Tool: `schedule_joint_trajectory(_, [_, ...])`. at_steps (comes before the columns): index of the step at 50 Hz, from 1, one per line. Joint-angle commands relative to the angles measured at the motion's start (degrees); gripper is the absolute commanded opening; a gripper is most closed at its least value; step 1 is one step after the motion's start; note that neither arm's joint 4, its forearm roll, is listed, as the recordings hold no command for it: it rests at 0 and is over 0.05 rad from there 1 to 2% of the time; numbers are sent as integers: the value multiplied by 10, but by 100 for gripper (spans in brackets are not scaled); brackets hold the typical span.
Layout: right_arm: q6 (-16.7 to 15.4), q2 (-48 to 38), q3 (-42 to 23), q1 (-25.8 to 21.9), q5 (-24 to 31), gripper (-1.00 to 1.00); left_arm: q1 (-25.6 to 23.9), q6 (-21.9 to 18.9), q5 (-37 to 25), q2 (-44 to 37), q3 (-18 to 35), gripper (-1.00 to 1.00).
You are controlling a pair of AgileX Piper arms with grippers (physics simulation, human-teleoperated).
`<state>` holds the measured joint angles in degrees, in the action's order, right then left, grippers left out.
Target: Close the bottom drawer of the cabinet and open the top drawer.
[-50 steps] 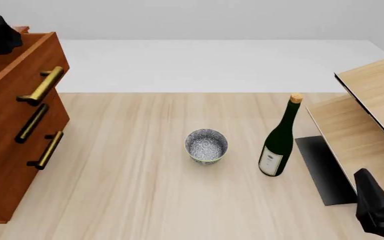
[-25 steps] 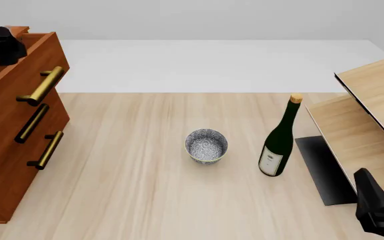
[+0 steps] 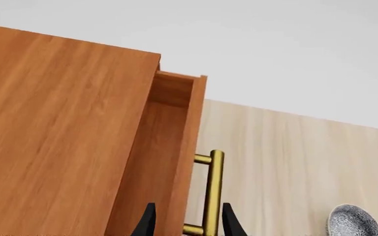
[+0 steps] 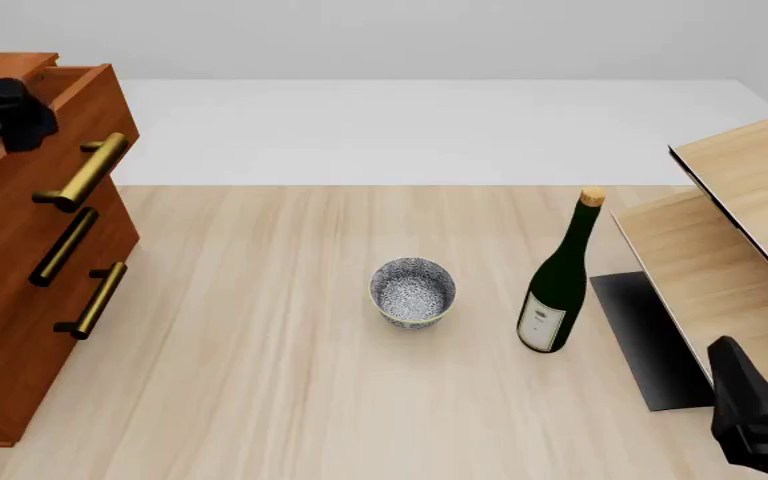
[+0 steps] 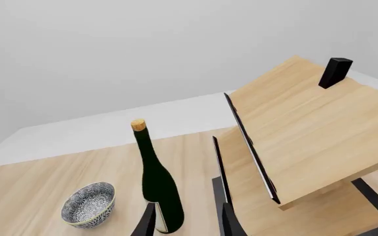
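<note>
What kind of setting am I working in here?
Likely a simulated tabletop test scene, not a real room: a wooden cabinet, a wine bottle and a speckled bowl sit on a pale wood table against blank grey.

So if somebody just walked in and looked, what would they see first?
Probably the big reddish-brown cabinet at the left edge of the table, with its top drawer pulled out and the left gripper just above it. Next, the dark green bottle standing upright right of the middle, with a speckled bowl to its left. On the far right, slanted pale wooden boards lean over the table.
</note>
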<state>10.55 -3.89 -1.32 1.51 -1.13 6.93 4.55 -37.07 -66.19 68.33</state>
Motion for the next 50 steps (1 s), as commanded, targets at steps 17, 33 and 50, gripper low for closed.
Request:
schedule_joint_trajectory(17, [0,2,1,-1,1,100,4,14,27,-3,-36,100])
schedule_joint_trajectory(33, [-1,4,1,-1,3,100,-4,42,51,-3,-72,100])
schedule_joint_trajectory(50, [-1,5,0,-1,4,100,-2,48,69,-6,-96,100])
